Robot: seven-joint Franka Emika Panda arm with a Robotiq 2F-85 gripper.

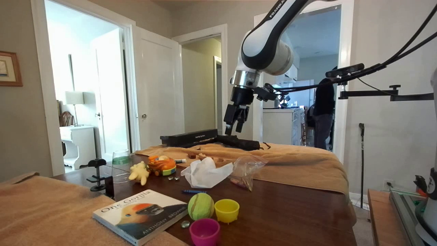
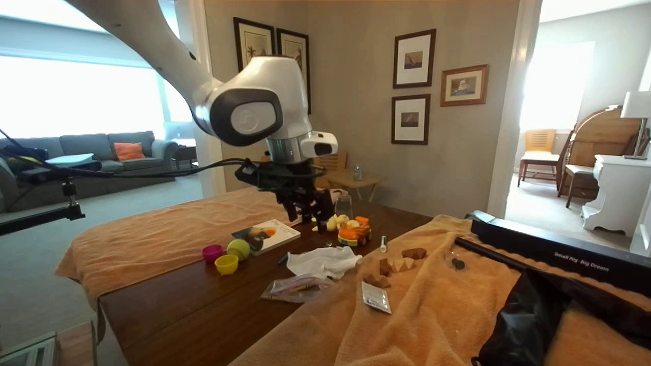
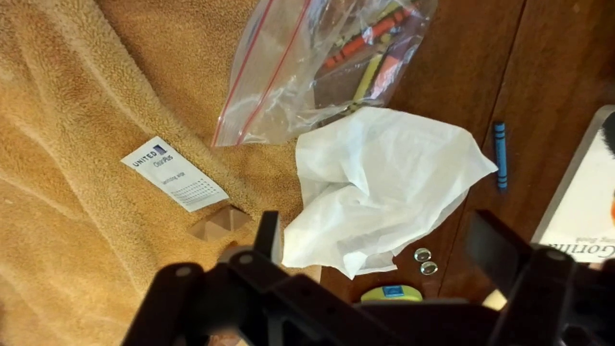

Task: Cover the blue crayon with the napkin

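Observation:
The white crumpled napkin (image 3: 384,182) lies partly on the dark wooden table and partly on the towel. It also shows in both exterior views (image 1: 206,173) (image 2: 323,262). The blue crayon (image 3: 500,156) lies on the table right of the napkin in the wrist view, in plain sight. One napkin corner reaches the crayon's edge; I cannot tell if they touch. The crayon also shows in both exterior views (image 1: 194,191) (image 2: 283,258). My gripper (image 3: 377,218) is open and empty, pointing down, well above the table in both exterior views (image 1: 234,131) (image 2: 306,223).
A plastic bag with crayons (image 3: 326,67) lies against the napkin. A book (image 1: 141,215), tennis ball (image 1: 201,206), yellow cup (image 1: 227,210) and pink cup (image 1: 205,232) stand near the crayon. An orange toy (image 2: 354,232), glass (image 1: 121,167) and clamp (image 1: 98,174) stand beyond. Tan towel (image 2: 427,300) covers one side.

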